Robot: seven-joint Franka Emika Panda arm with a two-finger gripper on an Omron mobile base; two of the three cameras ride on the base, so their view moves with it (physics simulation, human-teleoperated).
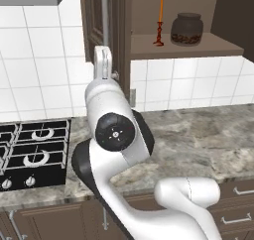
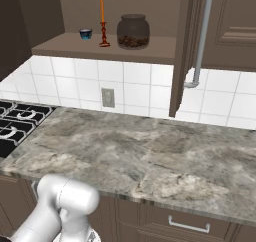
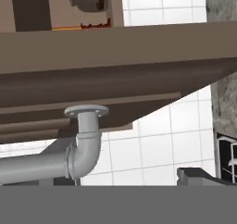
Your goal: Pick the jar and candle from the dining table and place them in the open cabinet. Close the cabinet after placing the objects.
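Jar [image 2: 133, 31], clear glass with brown lumps in the bottom, stands on the open cabinet [image 2: 100, 48] shelf. Candle [image 2: 103, 22] upright just left of it, apart. Small blue cup [image 2: 85, 34] farther left on the same shelf. Cabinet door [image 1: 101, 16] stands open; gripper [image 3: 203, 177] close beside its silver bar handle [image 3: 69, 160], fingers apart, holding nothing. Marble bench [image 2: 150, 156] below, hob [image 1: 30, 152] at left.

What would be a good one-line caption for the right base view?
Candle and jar already stand beside a blue cup in the open cabinet, door not yet closed.
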